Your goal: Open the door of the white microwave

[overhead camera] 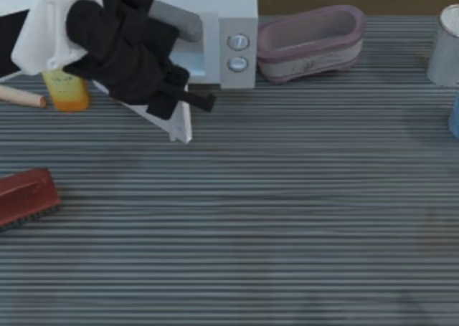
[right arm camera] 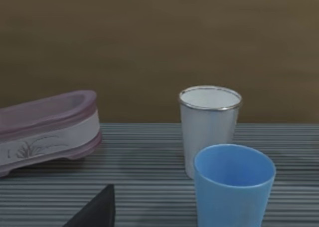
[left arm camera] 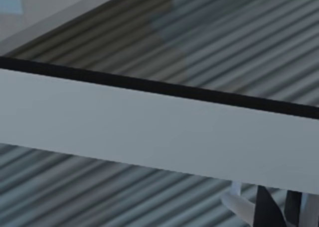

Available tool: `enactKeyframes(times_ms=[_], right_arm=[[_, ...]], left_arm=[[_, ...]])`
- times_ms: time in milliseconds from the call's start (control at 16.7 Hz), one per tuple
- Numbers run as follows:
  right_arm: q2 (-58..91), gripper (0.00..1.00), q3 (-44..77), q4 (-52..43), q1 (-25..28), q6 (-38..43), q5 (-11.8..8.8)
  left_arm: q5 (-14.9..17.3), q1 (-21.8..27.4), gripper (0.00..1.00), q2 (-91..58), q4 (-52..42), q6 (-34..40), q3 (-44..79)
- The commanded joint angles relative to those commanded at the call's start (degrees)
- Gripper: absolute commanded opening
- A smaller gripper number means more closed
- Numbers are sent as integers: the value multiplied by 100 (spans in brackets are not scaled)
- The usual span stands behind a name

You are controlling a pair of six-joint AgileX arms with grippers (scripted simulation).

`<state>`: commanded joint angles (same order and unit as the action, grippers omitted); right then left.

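The white microwave [overhead camera: 229, 11] stands at the back of the table, left of centre, with two round knobs [overhead camera: 238, 52] on its front panel. Its door [overhead camera: 179, 125] is swung out towards the front at an angle, and the pale inside shows behind it. My left gripper [overhead camera: 197, 104] sits over the door's free end, shut on the door, one black finger lying on the inner side. In the left wrist view the door's edge [left arm camera: 149, 122] crosses as a wide white band, and the left gripper [left arm camera: 279, 212] shows just beneath it. My right gripper [right arm camera: 97, 214] is parked off to the right, outside the top view.
A pink-grey oval tub [overhead camera: 310, 43] stands right of the microwave. A white cup [overhead camera: 445, 46] and a blue cup [overhead camera: 455, 114] are at the right edge. A yellow-orange bottle [overhead camera: 66, 89], a wooden stick [overhead camera: 21, 95] and a red brush [overhead camera: 25, 197] lie at the left.
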<state>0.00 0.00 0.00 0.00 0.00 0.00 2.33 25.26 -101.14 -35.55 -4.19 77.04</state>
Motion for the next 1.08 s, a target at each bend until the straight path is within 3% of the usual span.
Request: enactKeyframes(times_ms=[780, 1080], right_arm=[[0, 100, 0, 0, 0, 0, 0], [0, 100, 0, 0, 0, 0, 0]], left_arm=[[0, 0, 0, 0, 0, 0, 0], [200, -99, 0, 112, -5, -296, -142]])
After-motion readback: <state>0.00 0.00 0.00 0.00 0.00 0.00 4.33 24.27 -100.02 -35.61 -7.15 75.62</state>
